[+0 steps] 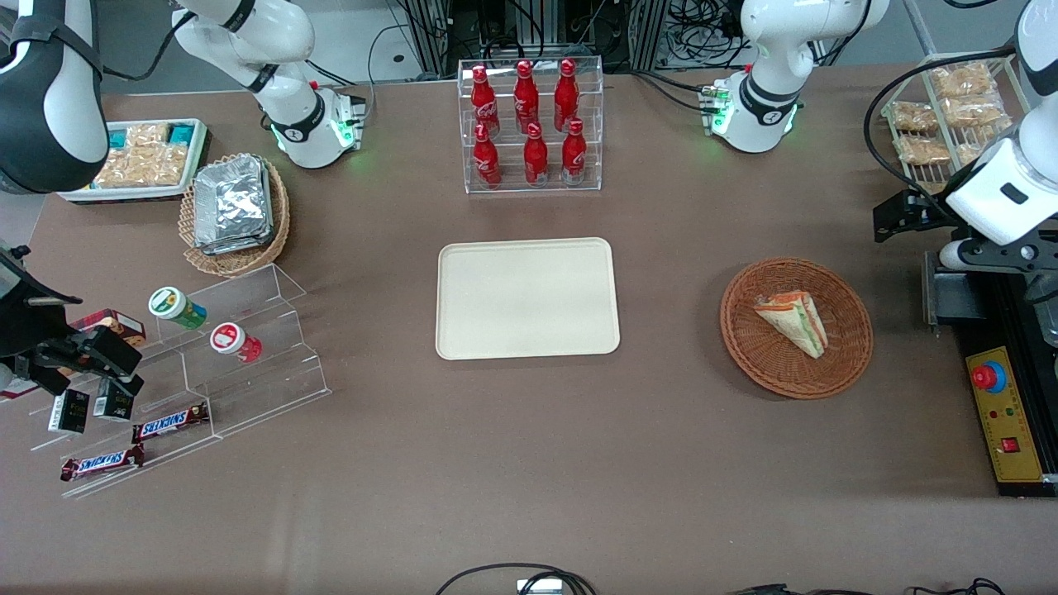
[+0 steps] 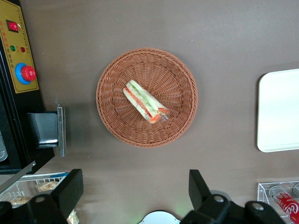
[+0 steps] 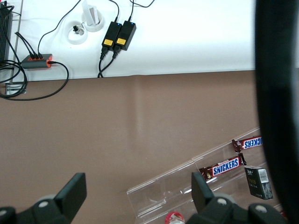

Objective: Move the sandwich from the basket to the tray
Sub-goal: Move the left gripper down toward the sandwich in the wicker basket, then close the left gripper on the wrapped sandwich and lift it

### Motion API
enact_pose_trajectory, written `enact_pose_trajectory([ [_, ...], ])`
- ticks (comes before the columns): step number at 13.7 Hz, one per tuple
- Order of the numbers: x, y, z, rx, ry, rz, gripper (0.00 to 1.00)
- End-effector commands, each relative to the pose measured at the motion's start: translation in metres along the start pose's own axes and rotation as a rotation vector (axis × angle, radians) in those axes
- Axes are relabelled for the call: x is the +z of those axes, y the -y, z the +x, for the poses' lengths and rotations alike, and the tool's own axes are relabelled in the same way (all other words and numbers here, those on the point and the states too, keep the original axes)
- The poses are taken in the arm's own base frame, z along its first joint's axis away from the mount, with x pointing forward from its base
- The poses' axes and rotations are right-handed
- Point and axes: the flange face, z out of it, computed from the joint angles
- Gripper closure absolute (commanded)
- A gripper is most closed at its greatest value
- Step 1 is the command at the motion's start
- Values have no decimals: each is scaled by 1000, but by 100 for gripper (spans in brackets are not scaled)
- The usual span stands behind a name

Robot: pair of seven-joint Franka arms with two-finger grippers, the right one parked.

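Moving, hand (image 2: 133, 196) parted, above basket (image 2: 180, 123) rim.

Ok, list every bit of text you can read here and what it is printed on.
"SNICKERS": bar on the clear stepped stand.
"SNICKERS": second bar, nearer the front camera.
Red bottles: white script, too blurred to read.
Small black boxes: print too small.
Yellow control panel: no legible labels.
Gripper, above the table beside the basket, open, carries no text.
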Motion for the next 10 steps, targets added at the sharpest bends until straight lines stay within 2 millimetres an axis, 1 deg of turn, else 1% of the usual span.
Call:
enact_pose_trajectory([
  [1, 30, 5, 10, -22, 28, 14, 0],
  [2, 45, 8, 13, -71, 33, 14, 0],
  [3, 67, 9, 16, -133, 34, 16, 0],
  [5, 117, 4, 17, -229, 28, 42, 0],
  [6, 137, 3, 17, -269, 15, 51, 0],
  [7, 155, 1, 18, -310, -2, 48, 0],
  [10, 199, -5, 22, -441, -44, 33, 0],
])
